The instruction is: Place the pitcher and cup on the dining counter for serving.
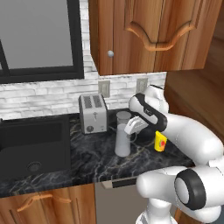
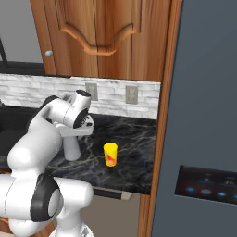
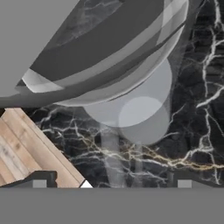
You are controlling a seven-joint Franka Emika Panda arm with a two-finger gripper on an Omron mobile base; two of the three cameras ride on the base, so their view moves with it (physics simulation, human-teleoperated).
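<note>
claw over the pitcher, nothing gripped

on the far left of the left base view the dark sink (image 1: 35, 148) is sunk into my black marble surface (image 1: 87, 164). next comes the silver toaster (image 1: 92, 113) against the brick wall. then the pitcher (image 1: 123, 134), upright, with my claw (image 1: 133, 127) spread wide right at its top; from the hand view its rim (image 3: 109, 65) looms close, my fingertips (image 3: 39, 180) apart and holding nothing. further right the yellow cup (image 1: 160, 141) stands by itself, near the pitcher but apart.
</note>
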